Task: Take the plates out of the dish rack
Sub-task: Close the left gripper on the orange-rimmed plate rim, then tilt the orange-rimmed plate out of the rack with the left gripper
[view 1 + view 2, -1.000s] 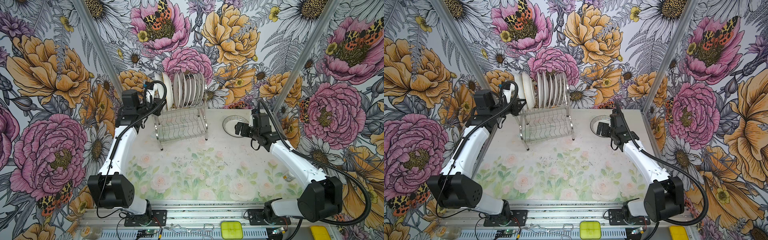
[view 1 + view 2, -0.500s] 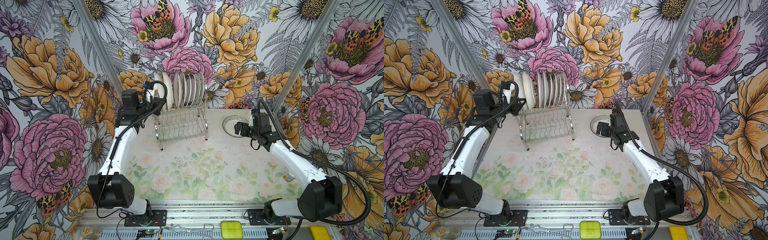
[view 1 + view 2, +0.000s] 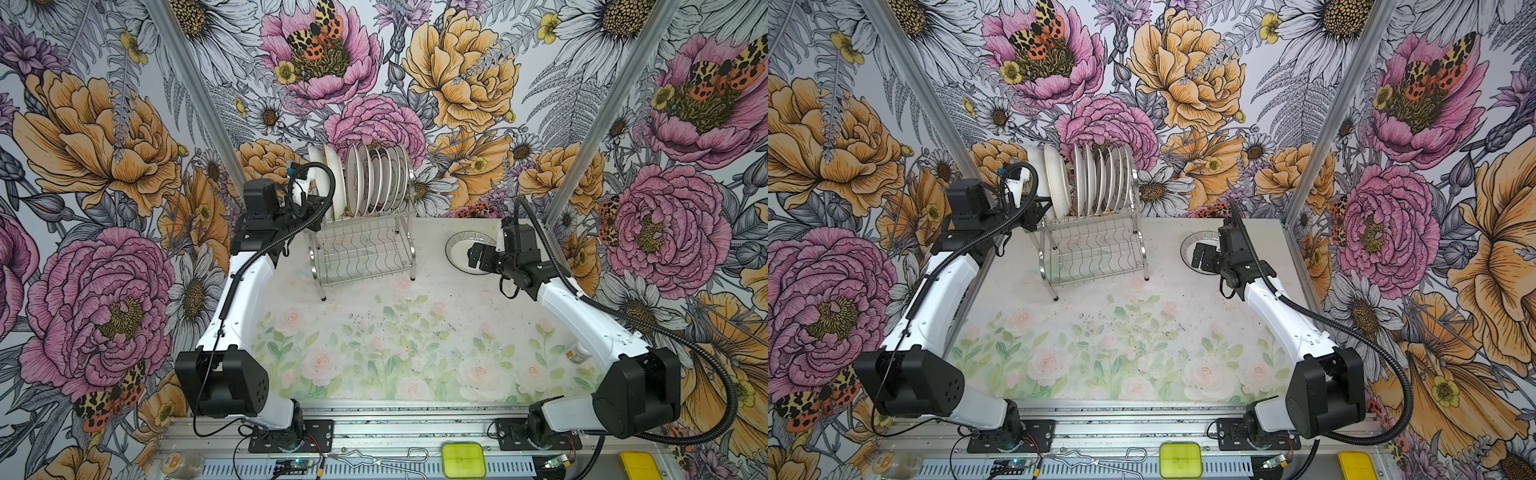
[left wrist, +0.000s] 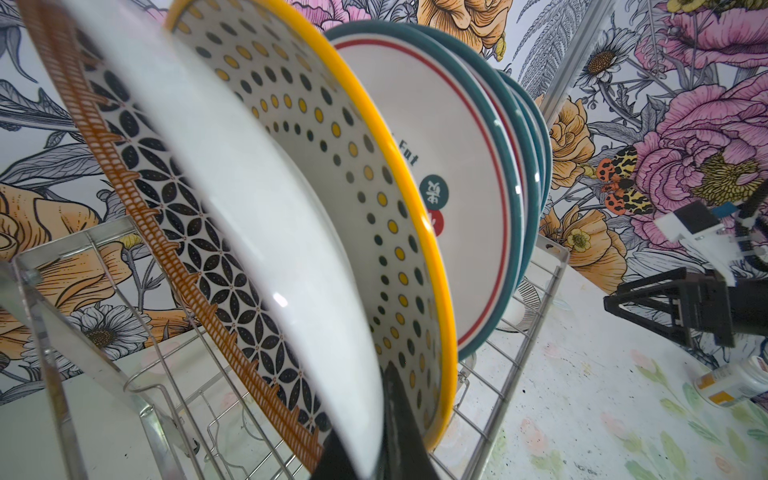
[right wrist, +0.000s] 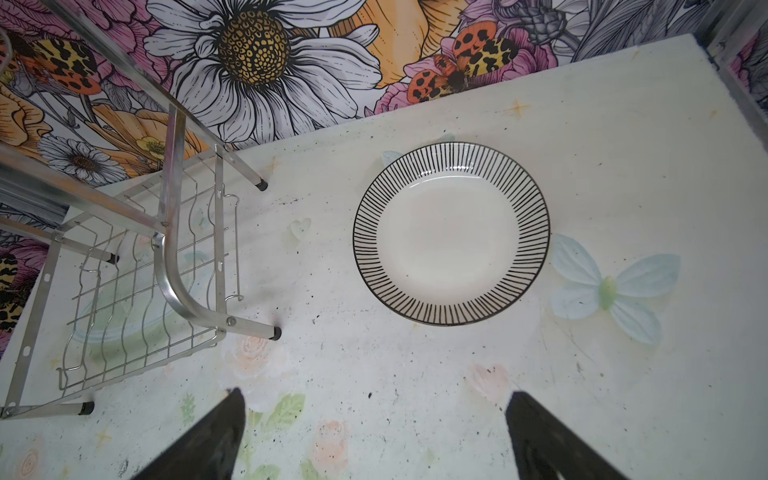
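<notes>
Gripper L [image 4: 370, 440] clamped on end plate [image 4: 249, 208] in dish rack [image 4: 519, 353], gripper R [image 5: 374, 397] jaws wide nr striped plate [image 5: 451, 232].

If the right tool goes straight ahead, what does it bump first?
Probably the striped plate on the table, right ahead of the open right tool. Depth is unclear, so it might touch bare table first.

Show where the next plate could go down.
Free: the wide front of the table between both arms, and a narrower strip between the dish rack and the striped plate. Crowded: the rack's top tier, where the left gripper grips a white-backed plate.
</notes>
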### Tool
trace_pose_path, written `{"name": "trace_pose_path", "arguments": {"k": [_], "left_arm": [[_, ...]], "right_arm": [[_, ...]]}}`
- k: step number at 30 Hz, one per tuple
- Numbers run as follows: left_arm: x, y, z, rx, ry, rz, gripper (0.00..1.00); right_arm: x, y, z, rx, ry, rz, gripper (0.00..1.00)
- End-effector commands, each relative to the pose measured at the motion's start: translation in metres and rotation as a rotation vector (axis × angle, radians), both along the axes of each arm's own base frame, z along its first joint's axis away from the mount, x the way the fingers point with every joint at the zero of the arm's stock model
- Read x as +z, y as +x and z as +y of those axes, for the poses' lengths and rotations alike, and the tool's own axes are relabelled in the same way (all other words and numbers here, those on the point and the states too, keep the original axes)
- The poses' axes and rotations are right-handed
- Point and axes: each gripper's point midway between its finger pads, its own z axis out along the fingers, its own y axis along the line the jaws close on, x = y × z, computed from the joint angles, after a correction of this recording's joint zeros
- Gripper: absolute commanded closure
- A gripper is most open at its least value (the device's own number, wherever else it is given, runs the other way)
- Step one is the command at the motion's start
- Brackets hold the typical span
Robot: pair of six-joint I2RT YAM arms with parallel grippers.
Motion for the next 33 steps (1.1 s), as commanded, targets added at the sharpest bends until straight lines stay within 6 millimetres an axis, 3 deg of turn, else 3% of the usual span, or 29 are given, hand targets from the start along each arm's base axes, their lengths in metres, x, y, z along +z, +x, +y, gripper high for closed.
{"name": "trace_pose_path", "arguments": {"k": [1,17,33], "left_arm": [[-0.005,0.002,0.016,0.096,0.003,0.051,1.0],[0.025,-0.008,0.016,0.069,0.016,-0.018,1.0],[0.035,-0.022,0.023,-0.05,0.044,-0.075,1.0]], "right_arm": [[0.014,0.008,0.006,0.01,0.02,-0.037,0.01],[0.014,0.013,0.01,0.02,0.029,-0.034,0.0],[0.011,0.007,0.011,0.012,0.057,-0.021,0.0]]}}
